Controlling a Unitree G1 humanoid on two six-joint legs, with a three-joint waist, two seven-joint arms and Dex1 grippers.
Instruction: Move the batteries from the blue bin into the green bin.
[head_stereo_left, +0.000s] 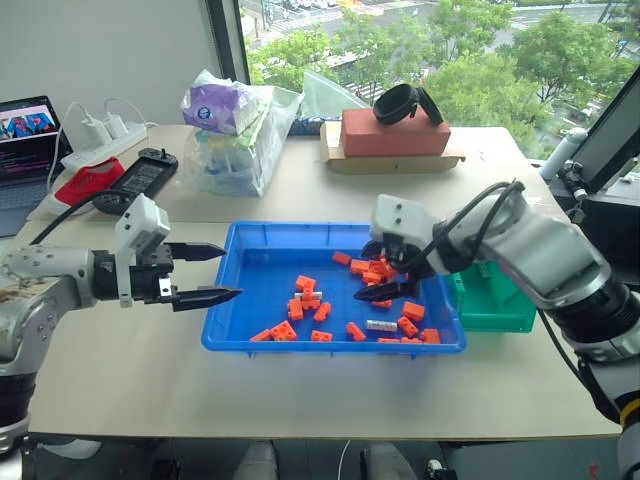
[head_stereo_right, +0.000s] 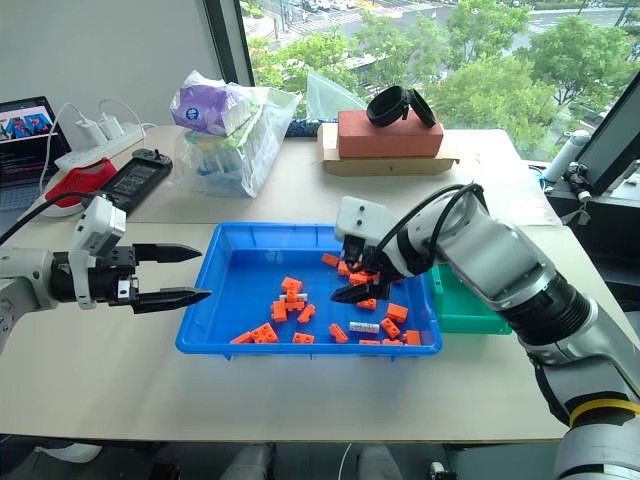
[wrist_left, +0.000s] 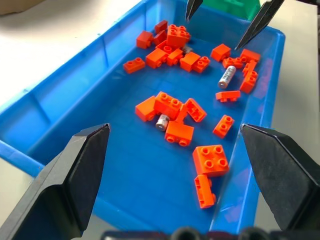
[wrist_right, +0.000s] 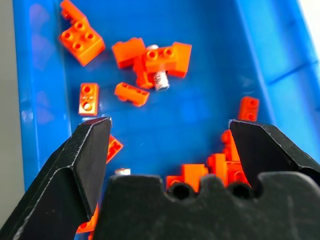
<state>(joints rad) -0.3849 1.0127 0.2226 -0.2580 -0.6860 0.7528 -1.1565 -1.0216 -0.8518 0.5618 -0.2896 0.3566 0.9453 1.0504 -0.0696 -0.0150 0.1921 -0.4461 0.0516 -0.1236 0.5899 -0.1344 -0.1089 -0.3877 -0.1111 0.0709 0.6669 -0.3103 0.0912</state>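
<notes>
The blue bin (head_stereo_left: 250, 290) sits mid-table, strewn with orange toy bricks (head_stereo_left: 310, 305). One silver battery (head_stereo_left: 380, 325) lies bare near the bin's front right. Another battery (wrist_left: 162, 122) is tucked among bricks nearer the middle. The green bin (head_stereo_left: 497, 305) stands against the blue bin's right side. My right gripper (head_stereo_left: 365, 273) hangs open over the right half of the blue bin, above a brick pile, holding nothing. My left gripper (head_stereo_left: 231, 272) is open and level just outside the bin's left wall, with nothing between its fingers.
At the back stand a red-brown box (head_stereo_left: 393, 132) with a black strap on it and a plastic bag (head_stereo_left: 235, 135) of packets. A black controller (head_stereo_left: 140, 175), a power strip (head_stereo_left: 100, 140) and a laptop (head_stereo_left: 25, 150) occupy the far left.
</notes>
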